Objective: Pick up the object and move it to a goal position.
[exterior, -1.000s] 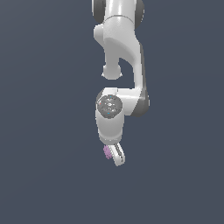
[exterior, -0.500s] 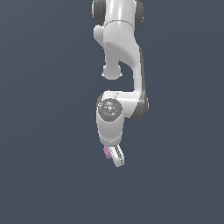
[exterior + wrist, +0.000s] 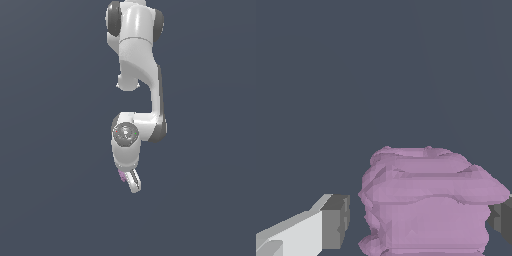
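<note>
Seemingly the pick-up is not yet done — in the wrist view one grey pad (image 3: 335, 222) stands just clear of the object (image 3: 426, 200), so whether the gripper (image 3: 128, 181) truly grasps it I cannot tell — carrying to the goal remains.

A plain, dark blue-grey backdrop (image 3: 50, 150) fills both views from twelve o'clock round to six, even in tone and unmarked, with no edge or seam that can be made out.

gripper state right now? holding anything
gripper: open around the pink object; one of the fingers stands clear of it, so no grip yet.
</note>
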Robot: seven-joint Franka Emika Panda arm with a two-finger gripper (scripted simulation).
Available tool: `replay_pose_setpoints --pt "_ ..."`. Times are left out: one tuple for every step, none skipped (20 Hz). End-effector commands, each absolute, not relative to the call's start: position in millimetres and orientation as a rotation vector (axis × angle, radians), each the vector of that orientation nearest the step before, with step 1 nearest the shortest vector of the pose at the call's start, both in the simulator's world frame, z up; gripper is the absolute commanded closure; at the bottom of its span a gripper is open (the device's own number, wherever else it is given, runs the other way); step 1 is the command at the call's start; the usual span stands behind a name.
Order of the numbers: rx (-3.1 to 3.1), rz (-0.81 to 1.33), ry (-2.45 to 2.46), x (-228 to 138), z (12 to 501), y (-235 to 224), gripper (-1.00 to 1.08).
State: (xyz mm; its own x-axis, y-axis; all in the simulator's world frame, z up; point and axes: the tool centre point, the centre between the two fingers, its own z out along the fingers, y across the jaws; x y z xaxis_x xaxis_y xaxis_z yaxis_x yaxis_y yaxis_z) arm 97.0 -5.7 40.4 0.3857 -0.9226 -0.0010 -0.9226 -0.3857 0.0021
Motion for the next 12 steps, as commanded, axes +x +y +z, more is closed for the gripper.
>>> replay_pose_setpoints --pt "2.615 0.000 -1.741 98.3 41.4 -5.8 -0.92" --pt "2.615 0.000 -1.741 98.3 41.4 -5.8 1.08" --pt "2.615 0.000 -1.741 98.3 41.4 -5.8 1.08" --pt "2.615 0.000 -1.741 98.3 41.4 -5.8 1.08" --pt "2.615 0.000 -1.741 98.3 41.4 -5.8 1.08" --pt "2.615 0.000 -1.741 98.3 41.4 -5.8 1.08" --pt "2.615 0.000 -1.741 98.3 41.4 -5.8 1.08" --pt "2.615 0.000 -1.741 98.3 41.4 -5.8 1.08" --pt "2.615 0.000 -1.741 98.3 41.4 -5.8 1.08" --pt "2.615 0.000 -1.741 98.3 41.4 -5.8 1.08" --pt "2.615 0.000 -1.741 98.3 41.4 -5.8 1.08" --pt "2.615 0.000 -1.741 98.4 41.4 -5.8 1.08"
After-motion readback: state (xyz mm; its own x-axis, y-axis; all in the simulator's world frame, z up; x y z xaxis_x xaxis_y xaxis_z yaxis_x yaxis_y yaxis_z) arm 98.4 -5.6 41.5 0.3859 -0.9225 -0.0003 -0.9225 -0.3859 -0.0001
